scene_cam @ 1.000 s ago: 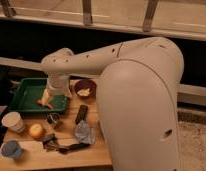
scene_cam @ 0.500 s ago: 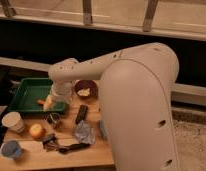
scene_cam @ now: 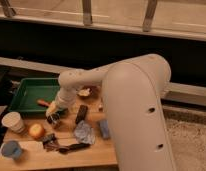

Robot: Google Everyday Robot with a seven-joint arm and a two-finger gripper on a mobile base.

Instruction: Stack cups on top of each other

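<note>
Your gripper (scene_cam: 53,117): low over the wooden table (scene_cam: 91,152), just beside the near corner of the green tray (scene_cam: 26,86); jaws spread wide, gripping nothing you can make out.
Cream-white cup (scene_cam: 13,121): upright at the table's left edge in view.
Light-blue cup (scene_cam: 11,149): upright nearer the front corner, apart from it.
Orange fruit (scene_cam: 36,131): between the cups and your gripper.

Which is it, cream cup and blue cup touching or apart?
Apart. The camera view shows a clear gap between the cream cup and the blue cup. The gripper hangs by the green tray, away from both.
</note>
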